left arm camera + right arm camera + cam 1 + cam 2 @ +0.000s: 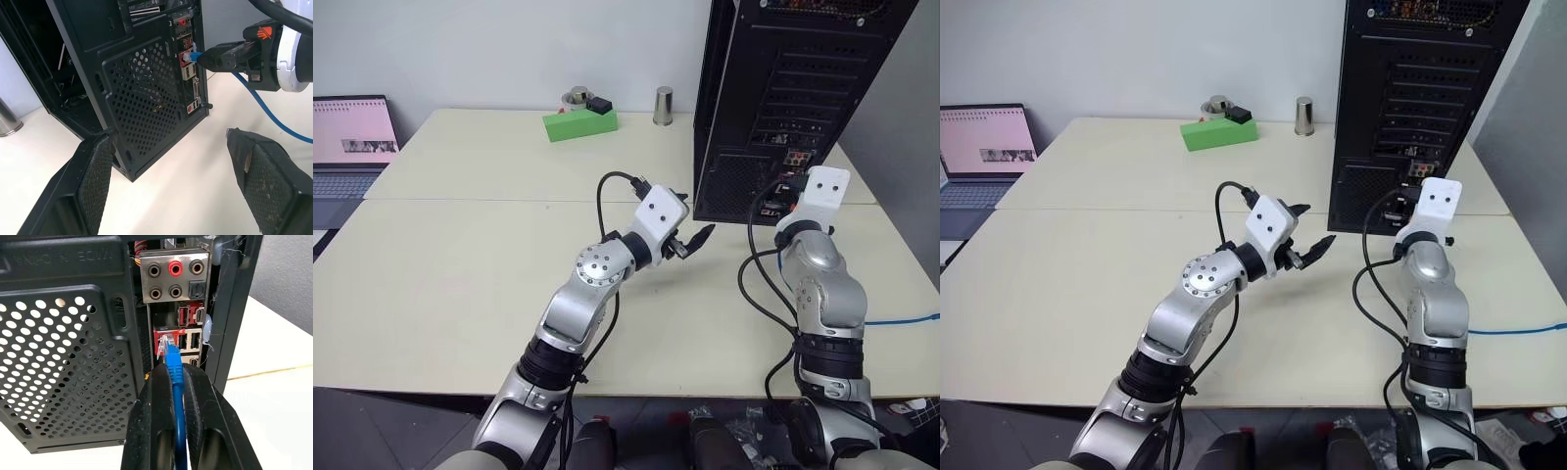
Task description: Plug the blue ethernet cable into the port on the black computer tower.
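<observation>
Right gripper [177,377] up close, clamped tight on the blue ethernet cable [175,366], its clear plug nosing at the red-framed port [165,339] low on the black computer tower [783,88]'s rear panel. Left gripper [690,242] hangs wide open, empty, nearby. Looks slightly off-line to me; pushing crooked could jam or bend the plug.

You see a green box [579,123] and a metal cup [663,106] well beyond the claws, a laptop [350,147] far left.
</observation>
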Motion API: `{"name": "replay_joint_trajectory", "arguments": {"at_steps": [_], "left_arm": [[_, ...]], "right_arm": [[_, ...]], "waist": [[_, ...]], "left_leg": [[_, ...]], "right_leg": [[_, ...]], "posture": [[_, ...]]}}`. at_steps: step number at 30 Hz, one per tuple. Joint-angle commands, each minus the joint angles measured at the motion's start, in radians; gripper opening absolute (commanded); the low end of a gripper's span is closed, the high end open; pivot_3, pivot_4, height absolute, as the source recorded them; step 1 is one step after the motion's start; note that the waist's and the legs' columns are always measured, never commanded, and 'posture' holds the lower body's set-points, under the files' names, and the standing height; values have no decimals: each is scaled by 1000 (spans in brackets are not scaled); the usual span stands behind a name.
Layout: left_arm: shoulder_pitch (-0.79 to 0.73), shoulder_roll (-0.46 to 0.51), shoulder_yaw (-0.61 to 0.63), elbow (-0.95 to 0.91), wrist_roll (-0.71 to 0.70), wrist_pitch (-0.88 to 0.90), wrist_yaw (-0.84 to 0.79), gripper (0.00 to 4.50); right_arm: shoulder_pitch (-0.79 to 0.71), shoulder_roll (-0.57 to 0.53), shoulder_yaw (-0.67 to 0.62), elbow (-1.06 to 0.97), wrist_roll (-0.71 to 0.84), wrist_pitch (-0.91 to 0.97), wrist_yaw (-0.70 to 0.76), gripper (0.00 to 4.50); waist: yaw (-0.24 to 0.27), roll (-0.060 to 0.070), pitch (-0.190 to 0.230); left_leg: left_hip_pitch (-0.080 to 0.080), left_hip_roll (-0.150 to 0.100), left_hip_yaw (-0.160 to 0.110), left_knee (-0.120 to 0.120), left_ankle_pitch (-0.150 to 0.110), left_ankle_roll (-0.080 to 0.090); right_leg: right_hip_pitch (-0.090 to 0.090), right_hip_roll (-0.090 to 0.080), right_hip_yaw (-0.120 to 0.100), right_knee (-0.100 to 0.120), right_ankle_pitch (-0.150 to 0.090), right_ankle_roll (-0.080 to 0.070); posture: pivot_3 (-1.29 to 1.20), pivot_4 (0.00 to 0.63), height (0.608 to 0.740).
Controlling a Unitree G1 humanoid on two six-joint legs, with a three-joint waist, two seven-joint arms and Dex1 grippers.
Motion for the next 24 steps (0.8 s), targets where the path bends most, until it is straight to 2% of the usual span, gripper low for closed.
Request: {"name": "replay_joint_trajectory", "arguments": {"at_steps": [1,24], "left_arm": [[-10,-7,16,-32,-1,-11,0,3770],[-13,-6,16,-28,2,-16,0,3770]], "right_arm": [[-19,-4,-2,-28,-2,-13,0,0],[-41,6,-8,-15,2,-23,-10,0]], "waist": [[0,0,0],[0,0,0]], "left_leg": [[0,0,0,0,0,0],[0,0,0,0,0,0]], "right_leg": [[0,0,0,0,0,0],[0,0,0,0,0,0]], "posture": [[0,150,740],[0,150,740]]}}
